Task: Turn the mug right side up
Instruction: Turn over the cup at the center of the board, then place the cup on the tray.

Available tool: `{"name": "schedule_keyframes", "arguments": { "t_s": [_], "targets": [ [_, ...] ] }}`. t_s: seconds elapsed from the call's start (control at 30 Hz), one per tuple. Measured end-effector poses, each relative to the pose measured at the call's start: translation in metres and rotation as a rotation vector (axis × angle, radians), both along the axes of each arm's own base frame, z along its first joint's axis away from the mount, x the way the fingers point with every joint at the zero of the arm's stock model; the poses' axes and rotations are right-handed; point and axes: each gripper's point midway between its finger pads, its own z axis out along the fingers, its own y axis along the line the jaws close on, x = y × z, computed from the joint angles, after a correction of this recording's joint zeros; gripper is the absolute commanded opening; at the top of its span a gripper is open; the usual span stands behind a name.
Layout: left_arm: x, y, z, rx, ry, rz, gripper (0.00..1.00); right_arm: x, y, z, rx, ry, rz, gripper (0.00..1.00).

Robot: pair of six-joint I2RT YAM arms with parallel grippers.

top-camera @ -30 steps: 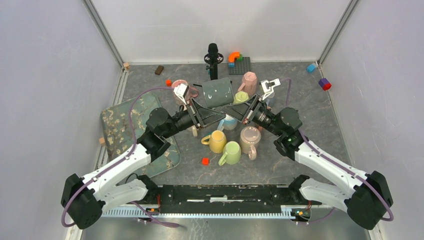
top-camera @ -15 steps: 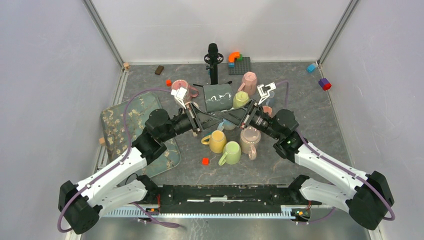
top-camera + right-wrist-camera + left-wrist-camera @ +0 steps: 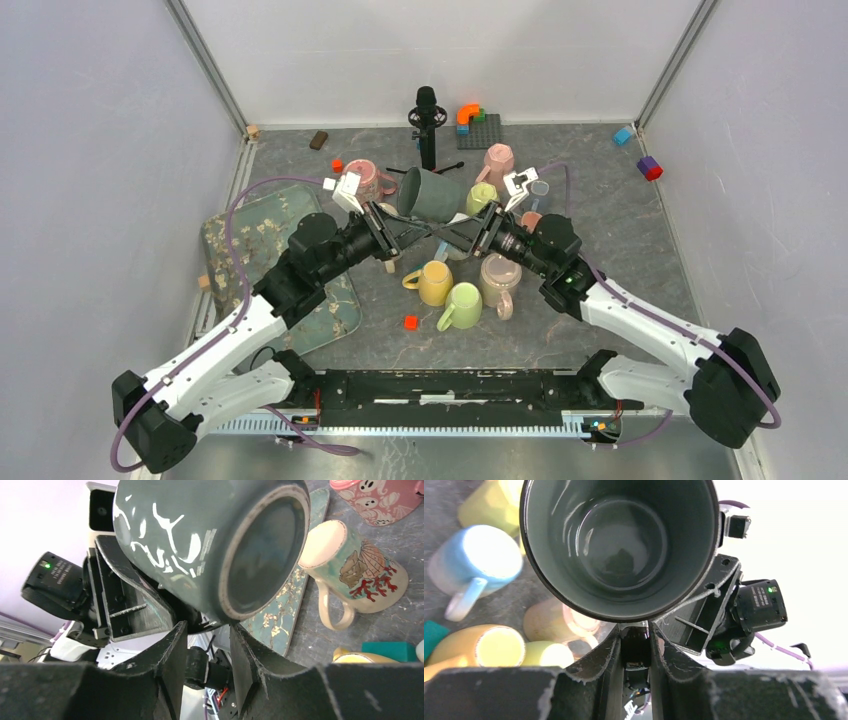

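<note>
Mug: dark green mug, tilted, aloft over table
Left gripper: clamped on mug from 7 o'clock
Right gripper: jaws parted, at mug's base, 4 o'clock

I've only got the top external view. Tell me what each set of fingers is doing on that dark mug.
Observer: From the right wrist view, the right fingers stand apart under the base of the dark mug, with nothing between them.
Operator: Now the left.
Observer: From the left wrist view, the left fingers are pinched nearly together just below the mug's rim, on a dark part I can't identify.
Operator: Give me the inside.
Observer: The left wrist view looks straight into the mug's mouth, and it is empty.
</note>
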Motion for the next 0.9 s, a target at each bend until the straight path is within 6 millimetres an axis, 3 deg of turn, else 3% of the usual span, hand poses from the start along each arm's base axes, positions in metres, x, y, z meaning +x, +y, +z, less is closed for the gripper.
{"name": "schedule_keyframes", "arguments": {
  "t_s": [0.27,0.47,0.77,0.9],
  "targets": [
    [0.015,0.024,-0.009,0.122,0.013,0.138,0.02,0.005,0.012,-0.015,-0.044,0.009,0.015,0.49],
    [0.025,0.053,-0.005,0.239,0.02,0.276,0.02,0.007,0.024,-0.017,-0.064,0.006,0.036,0.55],
    [0.035,0.117,0.006,0.437,-0.024,0.53,0.02,0.008,0.023,-0.025,-0.182,-0.029,0.014,0.85],
    [0.041,0.147,-0.003,0.539,-0.019,0.634,0.02,0.008,0.012,-0.026,-0.258,-0.059,-0.026,0.91]
  ]
}}
